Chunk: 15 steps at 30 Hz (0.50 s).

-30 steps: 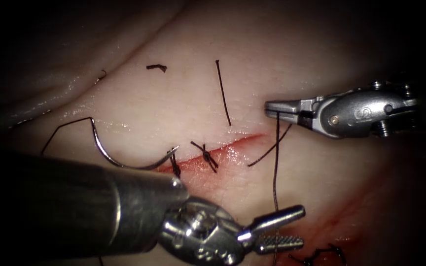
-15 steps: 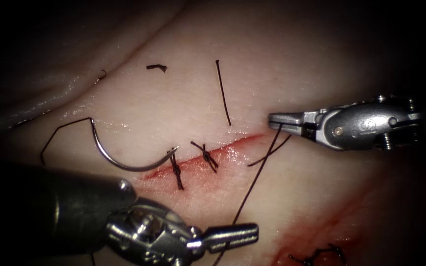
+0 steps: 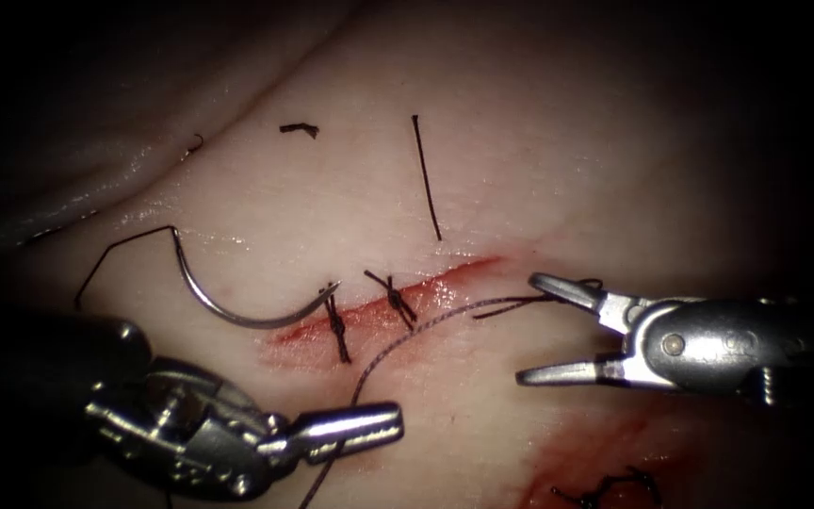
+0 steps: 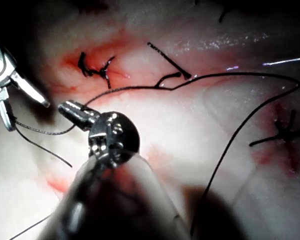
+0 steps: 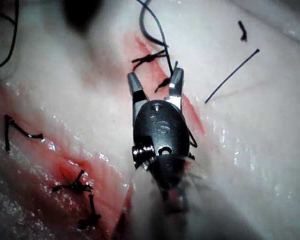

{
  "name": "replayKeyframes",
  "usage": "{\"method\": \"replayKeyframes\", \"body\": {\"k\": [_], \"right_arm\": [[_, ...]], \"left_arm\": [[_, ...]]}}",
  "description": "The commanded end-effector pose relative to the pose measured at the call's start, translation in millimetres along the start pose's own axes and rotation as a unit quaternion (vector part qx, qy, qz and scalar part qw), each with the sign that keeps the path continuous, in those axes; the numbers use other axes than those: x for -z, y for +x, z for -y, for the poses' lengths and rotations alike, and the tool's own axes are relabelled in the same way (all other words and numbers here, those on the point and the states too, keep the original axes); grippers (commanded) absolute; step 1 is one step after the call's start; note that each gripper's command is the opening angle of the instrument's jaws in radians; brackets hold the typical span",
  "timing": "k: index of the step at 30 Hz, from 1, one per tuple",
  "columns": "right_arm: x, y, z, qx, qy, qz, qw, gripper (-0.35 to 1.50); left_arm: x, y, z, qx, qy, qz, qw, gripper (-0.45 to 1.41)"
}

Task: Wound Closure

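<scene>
Both tools shifted since a second ago: right tool (image 3: 534, 330) dropped thread (image 3: 407, 335), jaws wide; left tool (image 3: 369, 426) clamps it. Needle (image 3: 237, 306) lies free, left of cut (image 3: 398, 303).

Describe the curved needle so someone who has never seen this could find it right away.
Start at the red cut across the pale tissue. At its left end lies the curved steel needle, free of both tools. Unlike the dark stitches and thread scraps nearby, it is a shiny metal arc.
</scene>
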Motion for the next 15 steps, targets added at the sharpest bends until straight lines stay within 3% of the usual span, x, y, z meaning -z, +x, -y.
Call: {"method": "replayKeyframes", "body": {"k": [1,5,6,7,10,12,15], "right_arm": [[0.4,0.3,-0.3,-0.007,0.002,0.001,1.0,1.47],[3.7,1.5,-3.2,-0.021,-0.02,-0.039,0.999,1.37],[4.9,2.1,-5.0,-0.058,-0.029,-0.058,0.996,1.08],[4.9,2.1,-5.0,-0.058,-0.029,-0.058,0.996,1.08],[5.6,2.6,-7.0,-0.09,-0.042,-0.079,0.992,0.58],[5.3,2.6,-9.0,-0.091,-0.052,-0.075,0.992,-0.35],[3.3,1.3,-10.8,-0.029,-0.037,-0.022,0.999,-0.35]], "left_arm": [[-0.3,0.1,-0.7,-0.003,-0.001,0.001,1.0,-0.45],[0.3,1.3,-1.1,-0.008,0.001,0.008,1.0,-0.45],[0.3,1.6,-1.3,-0.012,0.001,0.007,1.0,-0.45],[0.3,1.6,-1.3,-0.012,0.001,0.007,1.0,-0.45],[0.4,1.7,-1.6,-0.017,-0.001,0.009,1.0,-0.45],[0.5,1.8,-1.9,-0.019,-0.007,0.013,1.0,-0.45],[0.6,2.1,-2.0,-0.019,-0.009,0.015,1.0,-0.45]]}}
